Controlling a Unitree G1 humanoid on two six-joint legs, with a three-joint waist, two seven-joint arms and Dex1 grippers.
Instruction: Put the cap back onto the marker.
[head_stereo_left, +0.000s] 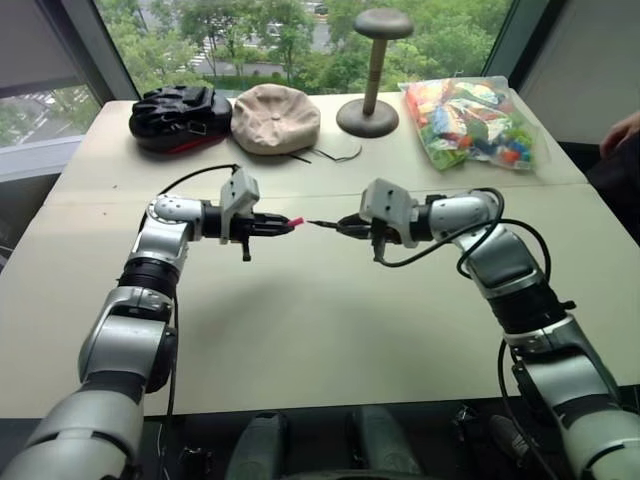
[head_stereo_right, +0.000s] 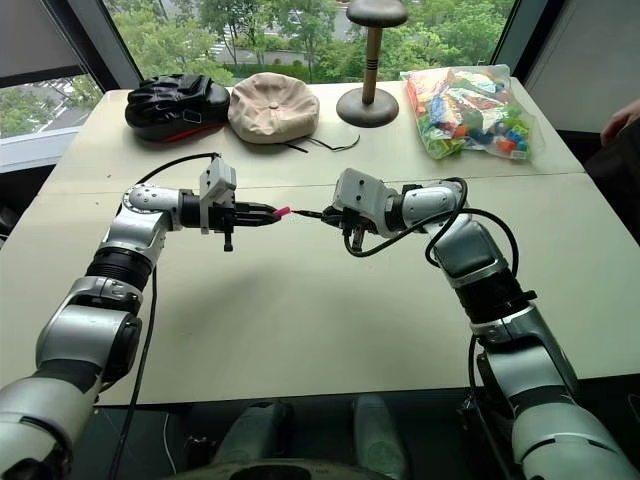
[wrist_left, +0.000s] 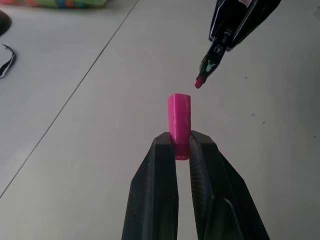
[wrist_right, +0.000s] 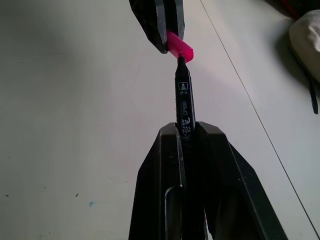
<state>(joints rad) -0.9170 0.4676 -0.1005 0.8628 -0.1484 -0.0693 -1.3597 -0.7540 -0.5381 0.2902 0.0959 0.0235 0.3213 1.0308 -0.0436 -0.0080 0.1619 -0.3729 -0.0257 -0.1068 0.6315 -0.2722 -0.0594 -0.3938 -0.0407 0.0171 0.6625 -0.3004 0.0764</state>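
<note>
Above the middle of the white table (head_stereo_left: 300, 330), my two grippers face each other. My left gripper (head_stereo_left: 284, 224) is shut on the pink cap (head_stereo_left: 297, 221), whose open end points at the marker. The cap (wrist_left: 179, 117) sticks out past the black fingertips (wrist_left: 165, 145). My right gripper (head_stereo_left: 346, 226) is shut on the dark marker (head_stereo_left: 322, 223). Its pinkish tip points at the cap. In the right wrist view the marker (wrist_right: 183, 95) runs from my right gripper (wrist_right: 186, 131) to the cap (wrist_right: 180, 47). The tip (wrist_left: 198, 82) stands just short of the cap's mouth, slightly off to one side.
Along the table's far edge lie a black glove-like bundle (head_stereo_left: 180, 115), a beige hat (head_stereo_left: 275, 118), a wooden hat stand (head_stereo_left: 372, 95) and a clear bag of colourful blocks (head_stereo_left: 470, 125). A thin dark cord (head_stereo_left: 335, 155) curls near the hat. A person's hand (head_stereo_left: 622, 130) shows at the right.
</note>
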